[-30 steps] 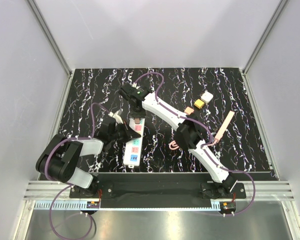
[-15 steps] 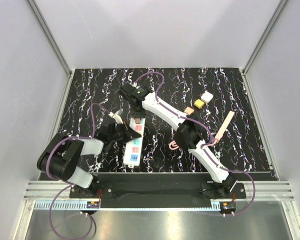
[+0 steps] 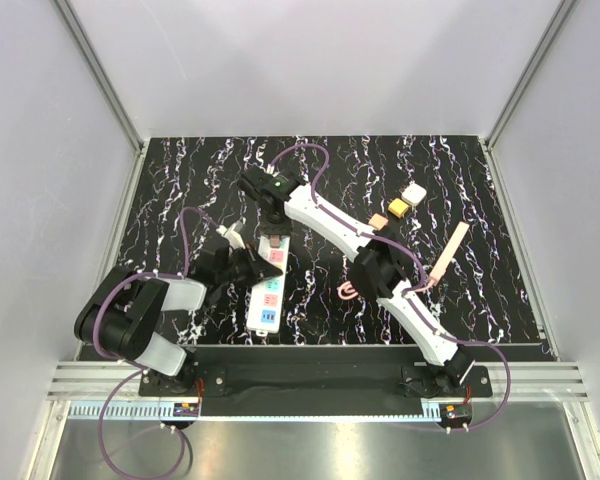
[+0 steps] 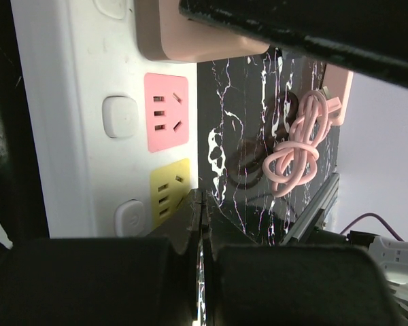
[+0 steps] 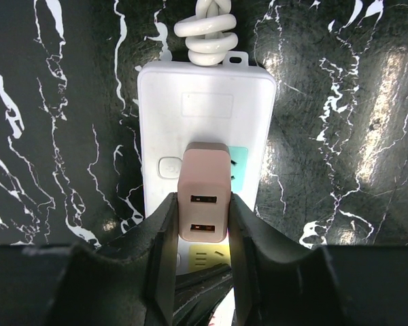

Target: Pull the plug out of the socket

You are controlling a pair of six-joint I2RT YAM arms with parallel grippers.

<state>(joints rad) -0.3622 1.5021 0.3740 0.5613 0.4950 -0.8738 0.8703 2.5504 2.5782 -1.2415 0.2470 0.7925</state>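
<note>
The socket, a long white power strip [image 3: 267,300] with pink, yellow and blue outlet patches, lies left of centre on the black marbled table. It also shows in the right wrist view [image 5: 204,102] and the left wrist view [image 4: 75,102]. A pink plug [image 5: 204,200] with two USB ports stands in the strip near its corded end, and it looks seated. My right gripper [image 5: 202,217] is shut on the plug, one finger on each side. My left gripper [image 4: 201,204] is shut and empty, its tip over the strip's edge by the yellow outlet. In the top view the left gripper [image 3: 260,266] is at the strip's left side.
A coiled pink cable [image 3: 347,291] lies right of the strip and also shows in the left wrist view [image 4: 299,146]. A white cube [image 3: 413,193], a yellow block [image 3: 398,208], a small orange block [image 3: 377,221] and a pink power strip lie at the right.
</note>
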